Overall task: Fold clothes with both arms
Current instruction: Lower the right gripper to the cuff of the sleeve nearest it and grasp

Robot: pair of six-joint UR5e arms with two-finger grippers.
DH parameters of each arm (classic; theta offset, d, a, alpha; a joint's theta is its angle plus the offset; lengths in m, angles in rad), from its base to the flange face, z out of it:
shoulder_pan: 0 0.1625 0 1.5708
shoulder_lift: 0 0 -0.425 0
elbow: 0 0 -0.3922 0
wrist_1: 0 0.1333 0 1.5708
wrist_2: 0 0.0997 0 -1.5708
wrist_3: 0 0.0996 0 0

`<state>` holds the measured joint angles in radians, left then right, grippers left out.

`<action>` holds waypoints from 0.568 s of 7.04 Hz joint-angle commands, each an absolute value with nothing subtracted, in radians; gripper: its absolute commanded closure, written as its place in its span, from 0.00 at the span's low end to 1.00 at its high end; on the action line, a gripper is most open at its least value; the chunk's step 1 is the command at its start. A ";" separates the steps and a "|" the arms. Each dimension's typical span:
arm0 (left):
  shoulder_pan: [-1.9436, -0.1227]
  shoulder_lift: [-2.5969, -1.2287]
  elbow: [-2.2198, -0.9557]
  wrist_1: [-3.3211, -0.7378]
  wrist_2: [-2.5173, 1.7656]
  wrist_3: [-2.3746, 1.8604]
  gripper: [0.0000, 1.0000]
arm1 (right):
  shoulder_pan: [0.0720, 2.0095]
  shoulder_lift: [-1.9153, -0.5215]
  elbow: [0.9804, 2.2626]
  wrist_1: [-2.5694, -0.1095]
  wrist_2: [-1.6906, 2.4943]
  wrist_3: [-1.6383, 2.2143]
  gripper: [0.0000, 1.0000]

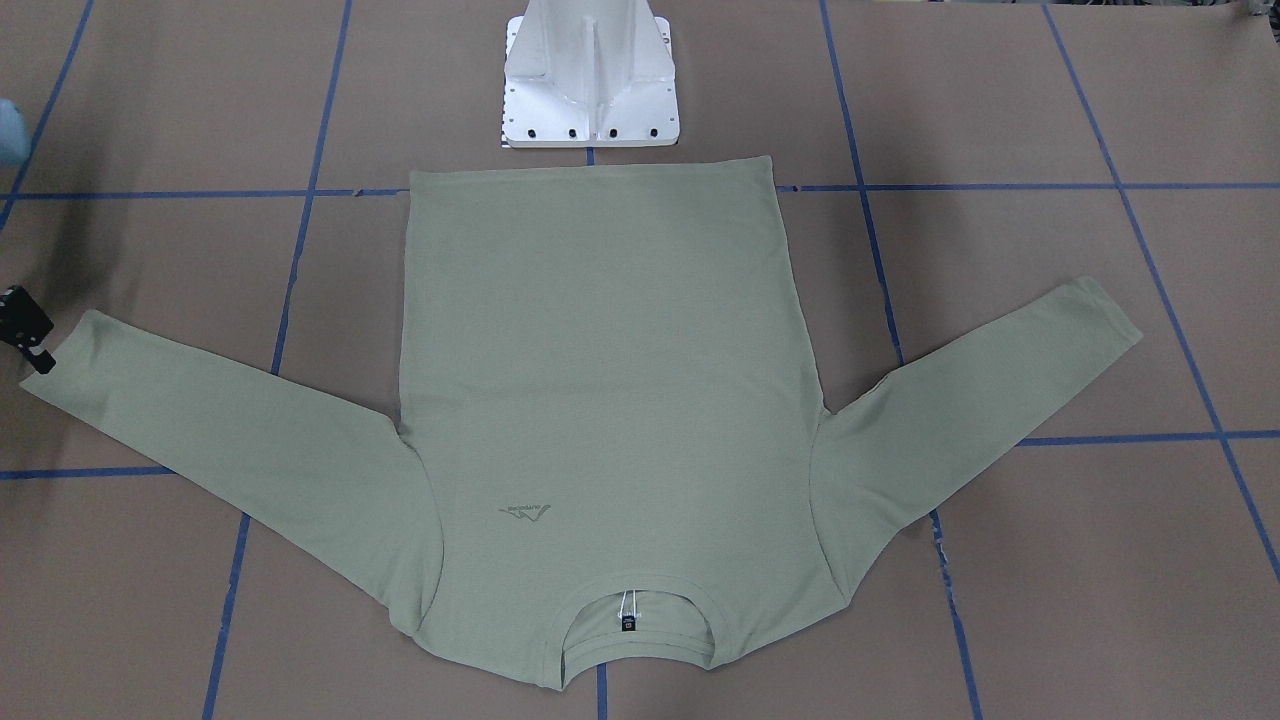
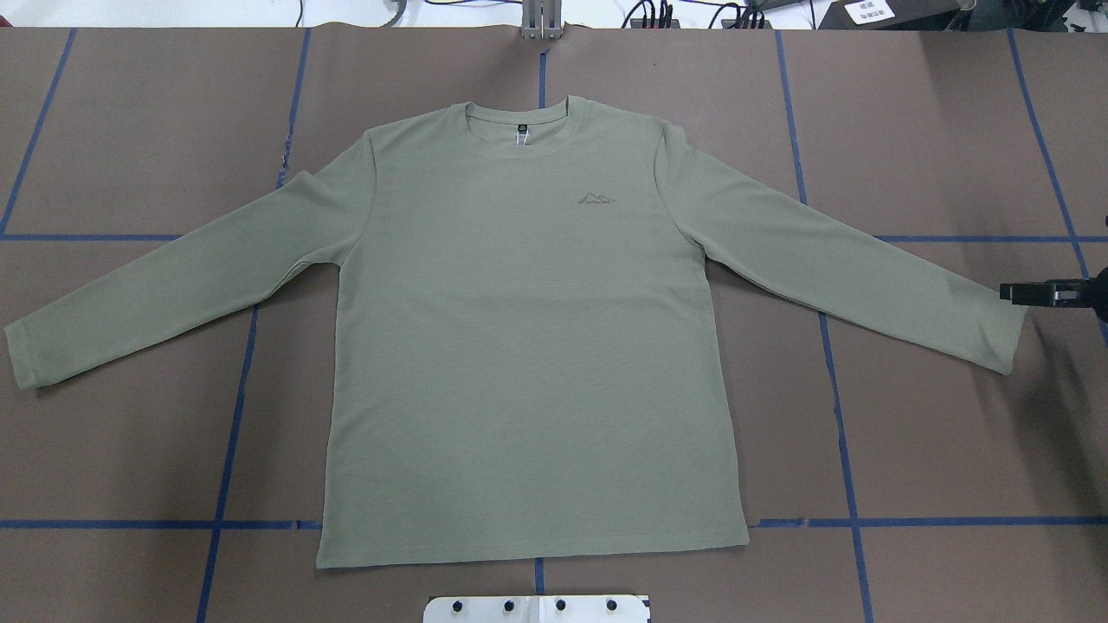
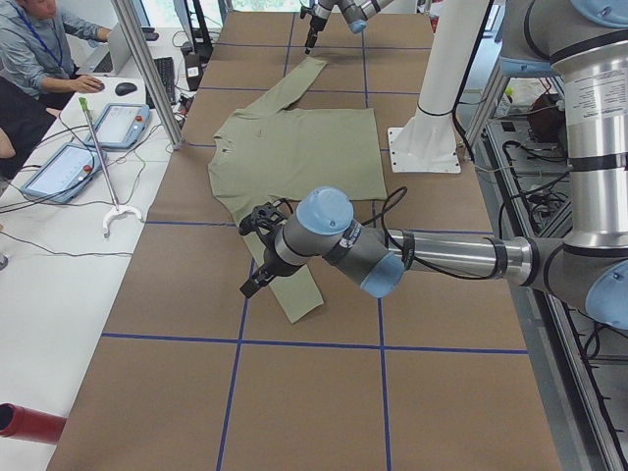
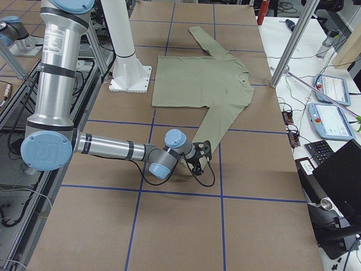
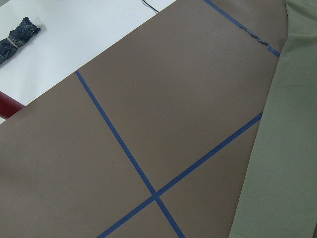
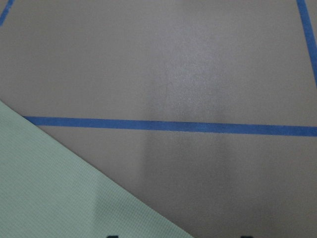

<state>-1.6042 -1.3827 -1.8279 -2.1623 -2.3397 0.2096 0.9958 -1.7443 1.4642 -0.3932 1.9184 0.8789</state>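
A pale green long-sleeved shirt [image 2: 528, 346] lies flat and face up on a brown bench [image 2: 952, 433] marked with blue tape lines. Its hem is nearest the robot's white pedestal [image 1: 590, 90] and its round neck points away. Both sleeves are spread out and angled slightly toward the robot. Nothing is folded yet.

The right tool [image 2: 1008, 292] sits low at the bench's right side, just beside the right cuff [image 2: 1004, 337]. It does not clearly touch the cloth, and its fingers are spread wide, though I cannot tell whether they are moving. The left tool [image 3: 250, 283] shows only in the side view, above the outer part of the left sleeve near the left cuff [image 2: 22, 355]. It is holding nothing, but I cannot tell from there whether it is wide or narrow.

The shirt looks like a light, soft knit. It will probably hang limp when lifted, sag between two holds, and drag or wrinkle if pulled along the bench. The cuffs look like the best places to take hold first, pinching both layers at the edge. The shoulder seams and hem corners would suit the body folds that follow.
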 commanded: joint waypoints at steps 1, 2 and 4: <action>-1.605 -1.382 -1.827 -2.166 -2.339 0.210 0.00 | 0.960 -1.741 1.428 -0.336 1.900 0.882 0.21; -1.605 -1.382 -1.825 -2.166 -2.339 0.210 0.00 | 0.962 -1.741 1.427 -0.331 1.926 0.882 0.22; -1.605 -1.382 -1.827 -2.166 -2.339 0.210 0.00 | 0.962 -1.741 1.405 -0.330 1.927 0.882 0.27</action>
